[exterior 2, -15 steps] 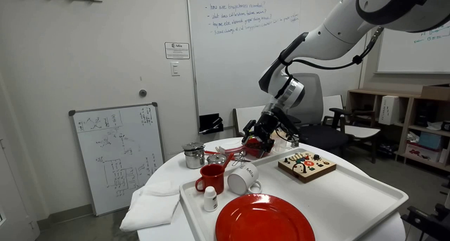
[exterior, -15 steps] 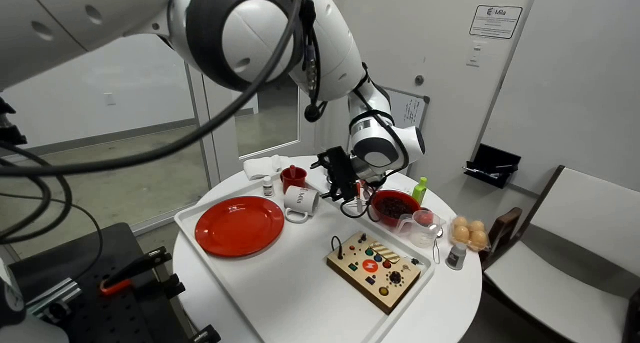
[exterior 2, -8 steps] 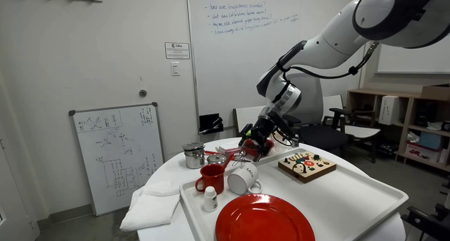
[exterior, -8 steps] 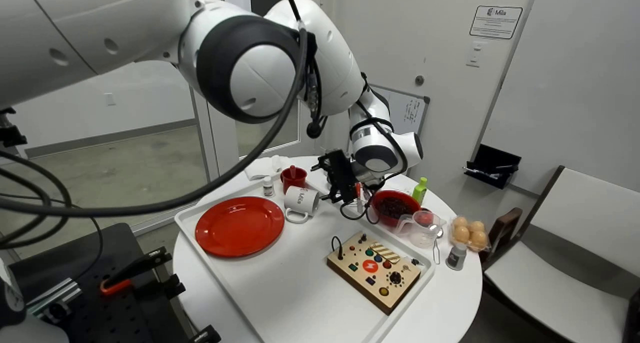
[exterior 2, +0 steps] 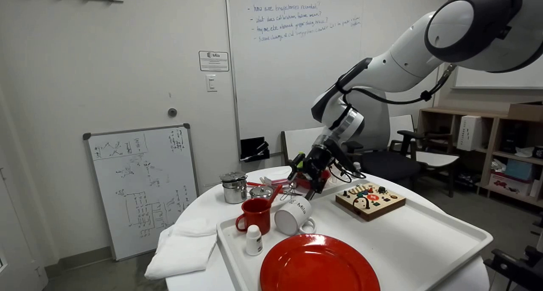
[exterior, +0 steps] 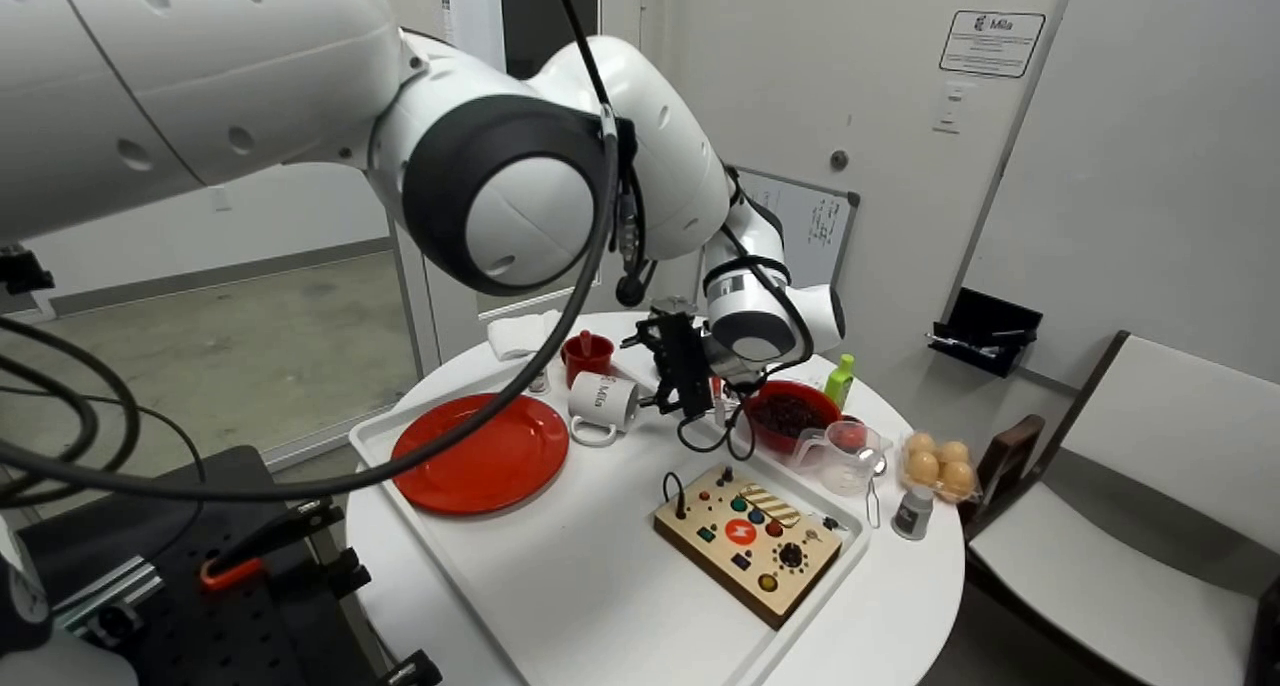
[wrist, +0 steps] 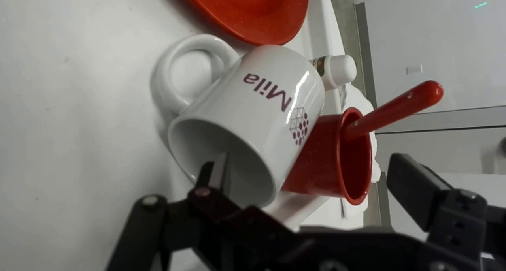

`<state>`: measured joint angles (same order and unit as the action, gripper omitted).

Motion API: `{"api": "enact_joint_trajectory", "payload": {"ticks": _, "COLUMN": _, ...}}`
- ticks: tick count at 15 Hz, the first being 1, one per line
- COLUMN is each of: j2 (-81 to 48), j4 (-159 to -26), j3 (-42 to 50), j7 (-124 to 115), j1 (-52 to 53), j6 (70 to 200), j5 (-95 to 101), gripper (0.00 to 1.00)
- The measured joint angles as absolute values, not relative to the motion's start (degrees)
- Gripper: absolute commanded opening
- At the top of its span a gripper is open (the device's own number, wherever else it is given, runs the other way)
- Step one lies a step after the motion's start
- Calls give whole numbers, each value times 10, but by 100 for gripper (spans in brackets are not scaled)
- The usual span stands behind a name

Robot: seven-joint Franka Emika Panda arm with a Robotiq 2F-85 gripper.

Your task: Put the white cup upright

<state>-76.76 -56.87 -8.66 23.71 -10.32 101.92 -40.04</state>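
The white cup, a mug with a Mila print, lies on its side on the white tray. It shows in both exterior views and in the wrist view. Its mouth faces my gripper and its handle rests toward the tray. My gripper is open, with its fingers wide apart and nothing between them. One finger is at the cup's mouth, in front of the opening; I cannot tell whether its tip is inside. The other finger is off to the side, clear of the white cup. The cup's base is hidden in the wrist view.
A red cup with a utensil's red handle sticking out stands right beside the white cup. A small white bottle and a red plate are close by. A wooden button box and a red bowl lie on the gripper's other side.
The arm has lowered and my gripper has shifted a little toward the white cup's mouth, still open. The cup has not moved.
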Motion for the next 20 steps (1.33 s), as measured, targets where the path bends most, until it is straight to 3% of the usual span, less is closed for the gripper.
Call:
{"api": "enact_joint_trajectory", "payload": {"ticks": 13, "j2": -788, "j4": -548, "j3": -94, "j7": 237, "j1": -103, "j6": 972, "j5": -400, "gripper": 100}}
{"api": "enact_joint_trajectory", "payload": {"ticks": 14, "j2": -790, "j4": -548, "j3": -94, "j7": 237, "j1": -102, "j6": 968, "j5": -400, "gripper": 93}}
{"api": "enact_joint_trajectory", "payload": {"ticks": 15, "j2": -791, "j4": -547, "j3": -94, "j7": 237, "j1": -102, "j6": 964, "j5": -400, "gripper": 74}}
{"api": "enact_joint_trajectory", "payload": {"ticks": 20, "j2": -795, "j4": -547, "j3": -94, "j7": 237, "j1": -102, "j6": 958, "j5": -400, "gripper": 34}}
